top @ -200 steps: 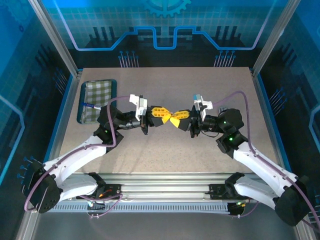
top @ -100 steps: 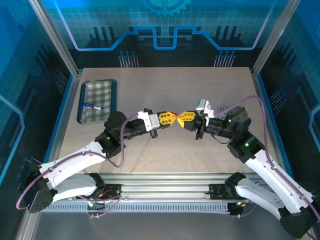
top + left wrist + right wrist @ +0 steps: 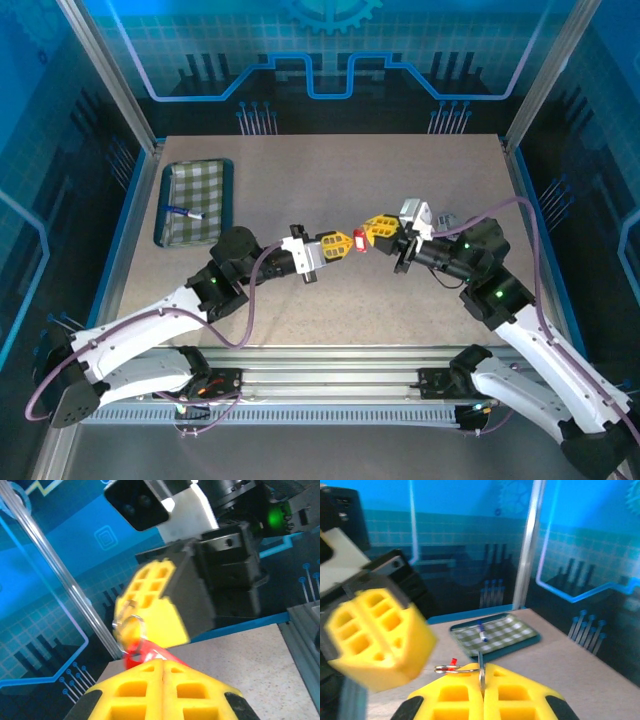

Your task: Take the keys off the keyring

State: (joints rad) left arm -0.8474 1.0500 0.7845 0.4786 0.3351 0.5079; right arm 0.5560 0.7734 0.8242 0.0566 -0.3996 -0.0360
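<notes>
1. Beige tabletop (image 3: 330, 180) below; all the action hangs mid-air.
2. Tiny red oblong keyring (image 3: 360, 243) hangs from right gripper; right gripper (image 3: 369, 234) clamps thin grey metal key (image 3: 480, 661).
3. Pull apart slowly, straight, grips firm.

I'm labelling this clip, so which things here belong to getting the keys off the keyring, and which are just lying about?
Job in hand: red keyring, hanging from the right gripper; thin metal piece, likely a key, pinched by the right gripper.
Lying about: checked tray, far left; blue-and-white pen lying in it.
</notes>
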